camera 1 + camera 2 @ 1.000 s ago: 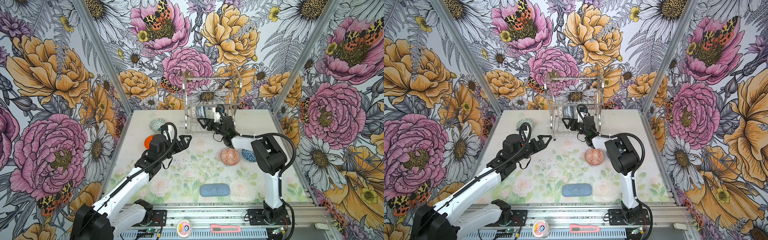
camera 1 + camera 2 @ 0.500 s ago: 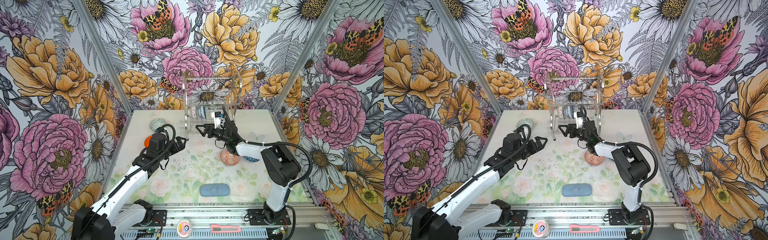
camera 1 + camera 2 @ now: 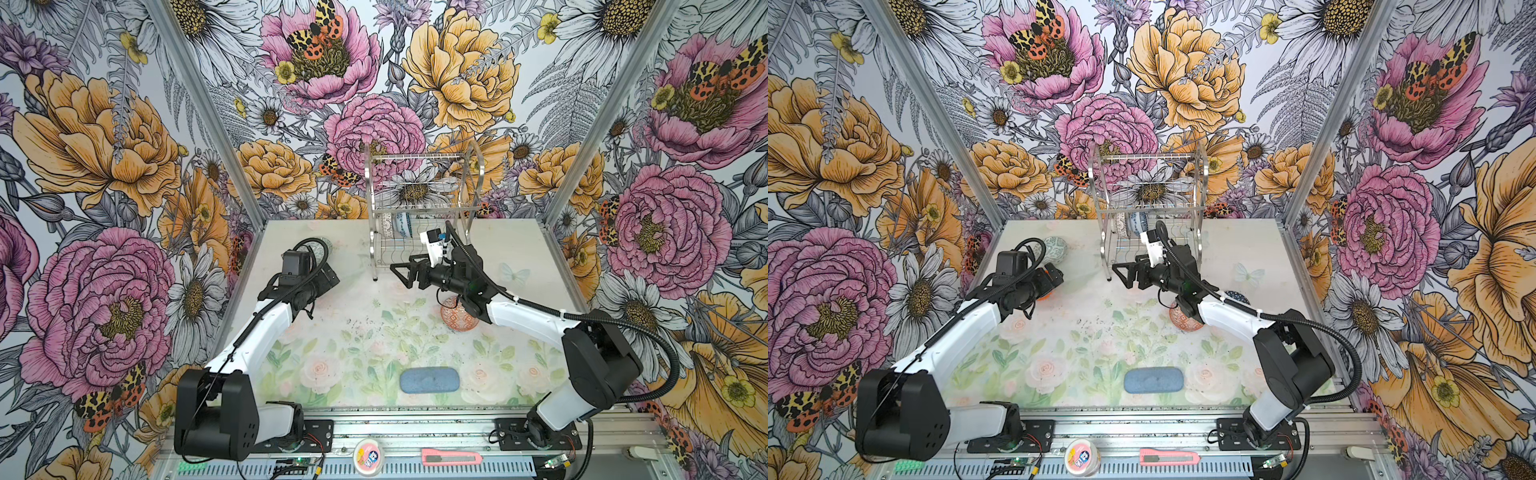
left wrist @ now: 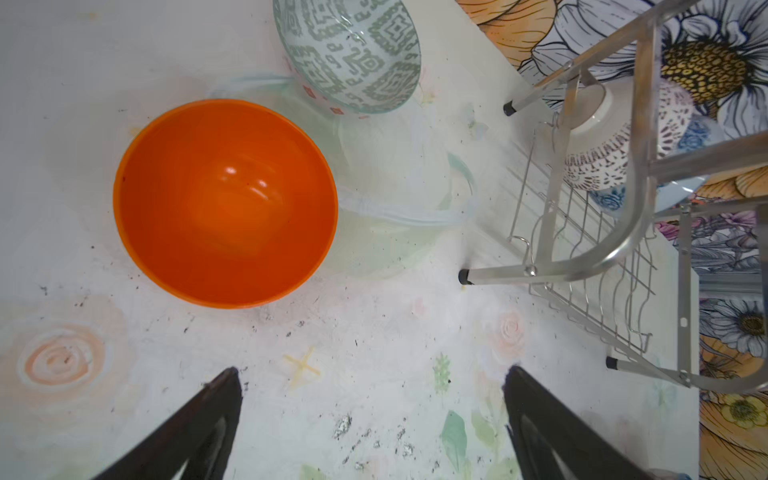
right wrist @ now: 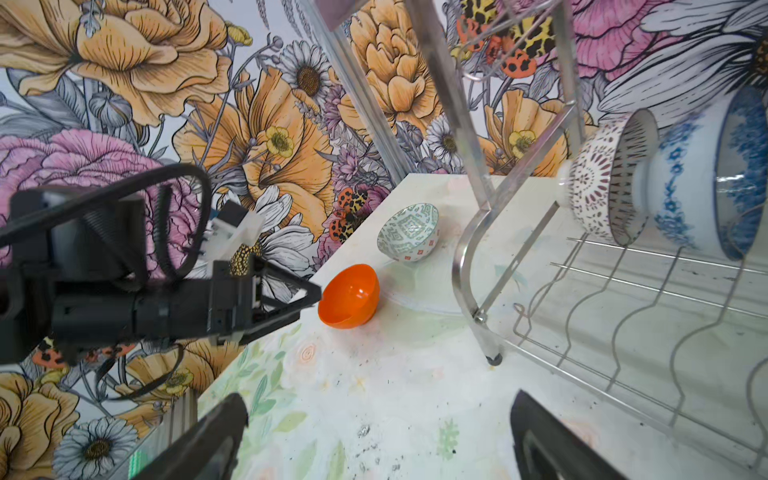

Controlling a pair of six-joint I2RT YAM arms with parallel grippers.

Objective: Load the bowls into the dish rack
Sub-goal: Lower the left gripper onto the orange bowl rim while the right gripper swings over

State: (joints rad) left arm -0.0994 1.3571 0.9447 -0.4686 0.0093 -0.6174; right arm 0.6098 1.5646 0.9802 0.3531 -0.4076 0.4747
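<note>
Presently, by item.

Dish rack (image 3: 415,156): stands at the back of the table. Holds two of the six on edge in the lower tier, black-and-white lattice bowl (image 5: 602,178) and blue floral bowl (image 5: 698,174), set close together.

Orange bowl (image 4: 226,203): lies on the table left of the rack, just beside the grey-green patterned bowl (image 4: 349,54). Looks like thin glossy plastic, so probably light, slick and apt to skid or tip when nudged. Best taken at the rim, one finger inside the wall and one outside.

Orange-white geometric bowl (image 3: 457,318): sits on the table, partly under the right forearm. Dark-blue triangle-patterned bowl (image 3: 1235,296): near it, mostly hidden by the same arm. Appear to be glazed ceramic, like the grey-green one: likely heavier, rigid, slippery, liable to chip against wire. Same rim pinch advised, with a gentle set-down between the wires.

Left gripper (image 4: 372,374): spread wide, empty, poised near the orange bowl.

Right gripper (image 5: 380,399): spread wide, empty, in front of the rack's lower tier.
</note>
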